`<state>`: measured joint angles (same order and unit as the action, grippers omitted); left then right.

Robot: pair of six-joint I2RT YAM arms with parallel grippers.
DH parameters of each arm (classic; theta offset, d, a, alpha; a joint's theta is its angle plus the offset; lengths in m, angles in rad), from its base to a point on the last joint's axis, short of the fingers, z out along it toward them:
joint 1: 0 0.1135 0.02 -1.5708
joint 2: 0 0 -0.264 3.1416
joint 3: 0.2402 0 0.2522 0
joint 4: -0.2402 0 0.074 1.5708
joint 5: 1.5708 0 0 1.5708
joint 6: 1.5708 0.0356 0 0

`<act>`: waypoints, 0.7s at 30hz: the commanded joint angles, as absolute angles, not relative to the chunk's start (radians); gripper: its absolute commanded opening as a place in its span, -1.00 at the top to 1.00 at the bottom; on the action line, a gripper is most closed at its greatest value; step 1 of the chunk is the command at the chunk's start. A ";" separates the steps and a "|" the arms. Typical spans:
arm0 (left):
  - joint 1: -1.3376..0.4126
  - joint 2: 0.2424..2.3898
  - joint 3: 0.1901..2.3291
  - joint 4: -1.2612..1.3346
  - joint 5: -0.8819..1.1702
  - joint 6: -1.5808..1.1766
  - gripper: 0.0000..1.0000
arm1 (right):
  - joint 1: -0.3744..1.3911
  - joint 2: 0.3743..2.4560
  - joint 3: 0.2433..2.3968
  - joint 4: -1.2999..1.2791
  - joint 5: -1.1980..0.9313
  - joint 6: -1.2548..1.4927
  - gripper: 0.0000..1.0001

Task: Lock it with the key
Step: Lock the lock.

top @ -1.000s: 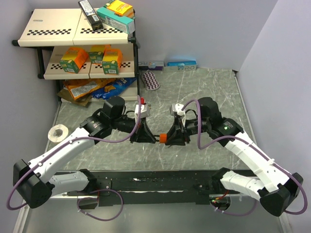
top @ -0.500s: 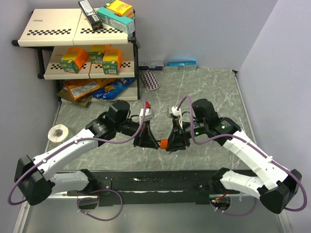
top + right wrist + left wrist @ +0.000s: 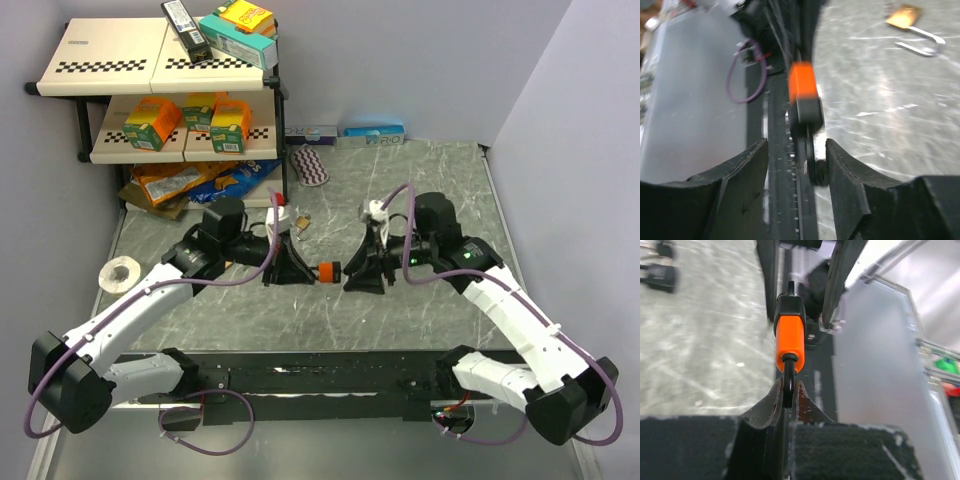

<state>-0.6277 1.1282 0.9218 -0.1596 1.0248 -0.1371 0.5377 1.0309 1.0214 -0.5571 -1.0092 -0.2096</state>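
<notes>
An orange padlock (image 3: pixel 327 269) with a black end hangs in the air between my two grippers. My left gripper (image 3: pixel 303 270) is shut on its black shackle (image 3: pixel 788 380), with the orange body (image 3: pixel 789 335) pointing away from it. A black key (image 3: pixel 810 150) with a small ring (image 3: pixel 821 172) sticks out of the lock's black end (image 3: pixel 807 112). My right gripper (image 3: pixel 350 272) is open, its fingers (image 3: pixel 747 170) standing on either side of the key without touching it.
A brass padlock (image 3: pixel 905 15) with an open shackle lies on the table behind the grippers (image 3: pixel 301 224). A tape roll (image 3: pixel 122 272) lies at the left. A shelf rack (image 3: pixel 160 70) with boxes stands at the back left, with snack bags (image 3: pixel 190 182) and a purple pouch (image 3: pixel 310 165) beside it.
Both grippers and the orange padlock have moved away from the near edge. The right gripper's jaws now stand apart around the key.
</notes>
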 commanded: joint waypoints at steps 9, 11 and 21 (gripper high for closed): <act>-0.565 1.098 0.966 -0.201 1.108 0.008 0.98 | 0.417 1.029 1.048 -0.557 -1.085 -0.304 -0.12; -0.565 1.100 0.966 -0.192 1.118 -0.029 0.98 | 0.417 1.035 1.045 -0.543 -1.086 -0.298 -0.12; -0.586 1.114 0.976 -0.196 1.124 -0.026 0.98 | 0.479 1.058 1.052 -0.502 -1.088 -0.293 0.15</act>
<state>-0.5755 1.1225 0.9222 -0.2512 1.0698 -0.0372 0.4583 1.0595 1.0214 -0.5598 -1.0554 -0.2810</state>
